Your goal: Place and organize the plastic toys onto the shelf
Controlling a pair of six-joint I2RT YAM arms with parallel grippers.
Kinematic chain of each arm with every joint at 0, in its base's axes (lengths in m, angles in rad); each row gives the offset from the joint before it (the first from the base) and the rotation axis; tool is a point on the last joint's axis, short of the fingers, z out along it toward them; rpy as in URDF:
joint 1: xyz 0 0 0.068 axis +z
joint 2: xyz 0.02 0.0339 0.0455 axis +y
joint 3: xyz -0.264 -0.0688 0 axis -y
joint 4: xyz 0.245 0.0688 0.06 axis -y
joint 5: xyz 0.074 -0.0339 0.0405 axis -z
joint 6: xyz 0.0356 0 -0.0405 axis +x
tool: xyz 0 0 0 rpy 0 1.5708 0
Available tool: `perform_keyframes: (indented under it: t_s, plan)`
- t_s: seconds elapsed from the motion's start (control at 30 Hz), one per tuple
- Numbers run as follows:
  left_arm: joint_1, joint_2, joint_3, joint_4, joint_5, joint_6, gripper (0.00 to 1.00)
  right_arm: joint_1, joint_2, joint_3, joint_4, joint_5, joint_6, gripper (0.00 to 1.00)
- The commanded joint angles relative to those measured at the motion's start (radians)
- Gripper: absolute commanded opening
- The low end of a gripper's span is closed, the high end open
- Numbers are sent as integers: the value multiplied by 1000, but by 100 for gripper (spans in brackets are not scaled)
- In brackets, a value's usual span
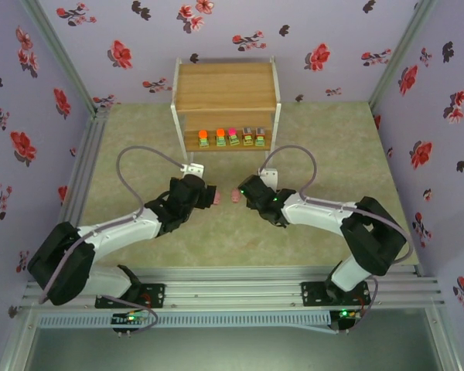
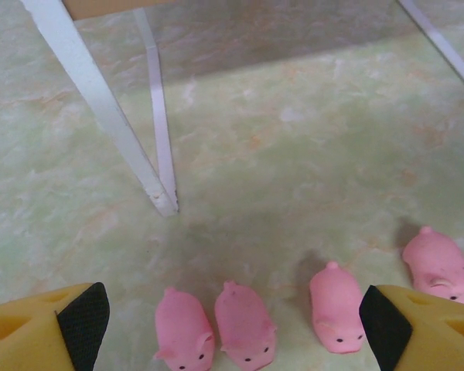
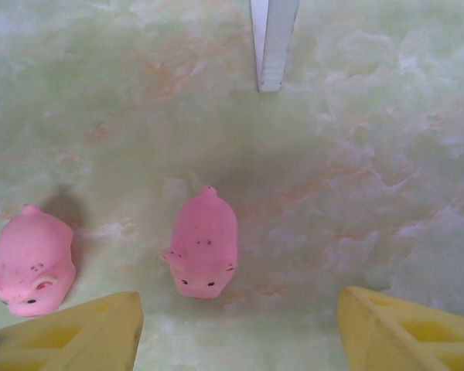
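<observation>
Four rounded pink plastic pig toys [image 2: 245,325] lie along the bottom of the left wrist view on the pale green marbled tabletop [image 2: 309,154], three of them between the left gripper's [image 2: 232,321] wide-apart, empty yellow fingers [image 2: 31,336]. One pig [image 3: 204,243] sits low centre in the right wrist view between the right gripper's [image 3: 240,309] parted fingers, untouched. Five blocky green-based toys [image 1: 233,137] line the lower tier of the light-brown wooden shelf [image 1: 226,86] at upper centre of the top view.

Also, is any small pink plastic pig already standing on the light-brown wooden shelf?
No, the light-brown wooden shelf carries only five blocky green-based plastic toys, all on its lower tier.
</observation>
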Motion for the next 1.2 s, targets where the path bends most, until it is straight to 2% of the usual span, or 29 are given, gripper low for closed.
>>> perform_keyframes:
  t_s: [0.0, 0.2, 0.47, 0.63, 0.9, 1.17]
  plan:
    - [13, -7, -6, 28, 56, -36, 88, 4, 30, 4, 35, 50, 48, 54]
    - [15, 25, 18, 11, 83, -42, 87, 15, 74, 14, 56, 80, 66, 51]
    - [16, 28, 23, 6, 93, -49, 87, 18, 122, 31, 68, 106, 81, 41]
    - [17, 25, 25, 1, 93, -49, 87, 15, 152, 54, 72, 105, 75, 38]
    - [25, 18, 25, -8, 95, -50, 87, 15, 194, 110, 65, 99, 66, 35]
    - [32, 6, 21, -9, 104, -56, 87, 20, 159, 93, 59, 90, 100, 37]
